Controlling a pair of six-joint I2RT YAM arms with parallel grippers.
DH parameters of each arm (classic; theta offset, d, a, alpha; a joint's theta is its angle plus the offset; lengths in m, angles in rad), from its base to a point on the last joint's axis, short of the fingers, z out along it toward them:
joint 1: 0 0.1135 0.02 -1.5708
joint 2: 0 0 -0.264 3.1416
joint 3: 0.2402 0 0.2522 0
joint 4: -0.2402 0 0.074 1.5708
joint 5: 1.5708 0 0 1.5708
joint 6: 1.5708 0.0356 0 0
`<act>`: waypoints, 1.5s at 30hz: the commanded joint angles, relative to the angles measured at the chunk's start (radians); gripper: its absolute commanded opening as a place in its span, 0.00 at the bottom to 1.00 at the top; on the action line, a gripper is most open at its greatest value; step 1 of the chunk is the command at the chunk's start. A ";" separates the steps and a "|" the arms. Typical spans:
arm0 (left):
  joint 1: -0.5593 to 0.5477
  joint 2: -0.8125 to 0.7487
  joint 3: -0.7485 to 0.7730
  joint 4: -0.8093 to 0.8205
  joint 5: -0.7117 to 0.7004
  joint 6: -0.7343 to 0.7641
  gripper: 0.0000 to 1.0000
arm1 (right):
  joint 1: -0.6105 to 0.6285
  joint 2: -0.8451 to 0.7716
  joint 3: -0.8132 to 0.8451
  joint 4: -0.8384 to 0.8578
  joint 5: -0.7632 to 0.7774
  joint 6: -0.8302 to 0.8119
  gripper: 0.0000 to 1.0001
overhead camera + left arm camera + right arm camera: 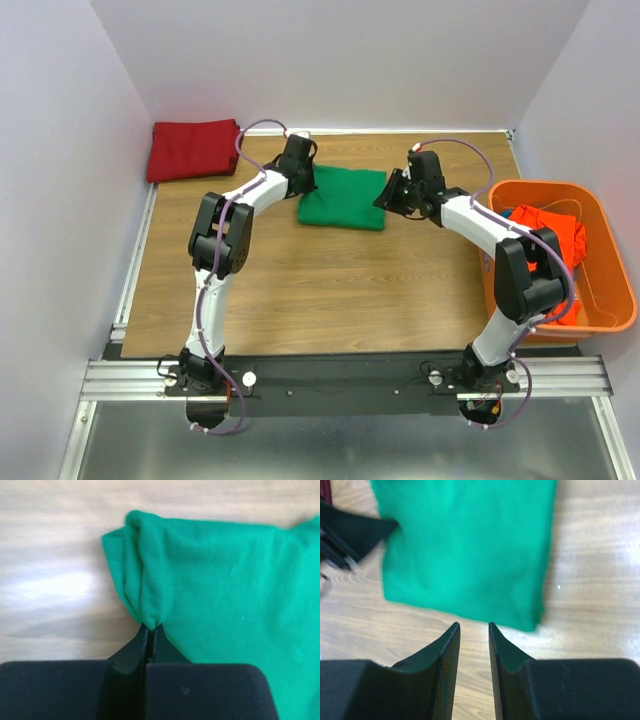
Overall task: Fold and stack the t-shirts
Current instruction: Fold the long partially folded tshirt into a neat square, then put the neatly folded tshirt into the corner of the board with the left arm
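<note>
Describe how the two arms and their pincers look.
The left arm and right arm have white links, black joint housings and a purple cable alongside. The left pincer and right pincer each have two black tapered fingers; the right's inner faces look finely textured.

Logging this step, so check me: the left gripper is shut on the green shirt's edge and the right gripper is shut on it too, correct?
Only the left gripper is shut on the green shirt. The right wrist view shows the right gripper open and holding nothing, just short of the cloth.
</note>
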 commanded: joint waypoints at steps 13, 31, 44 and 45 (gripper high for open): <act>0.081 0.109 0.612 -0.293 -0.671 0.333 0.00 | 0.003 -0.181 -0.150 -0.024 -0.053 -0.025 0.36; 0.325 0.097 0.764 -0.126 -0.419 0.530 0.00 | 0.003 -0.153 -0.147 -0.066 -0.044 -0.033 0.36; 0.471 0.100 0.785 -0.095 -0.198 0.465 0.00 | 0.003 -0.103 -0.118 -0.078 -0.021 -0.030 0.36; 0.482 0.103 0.787 -0.093 -0.185 0.467 0.00 | 0.003 -0.097 -0.115 -0.081 -0.017 -0.030 0.36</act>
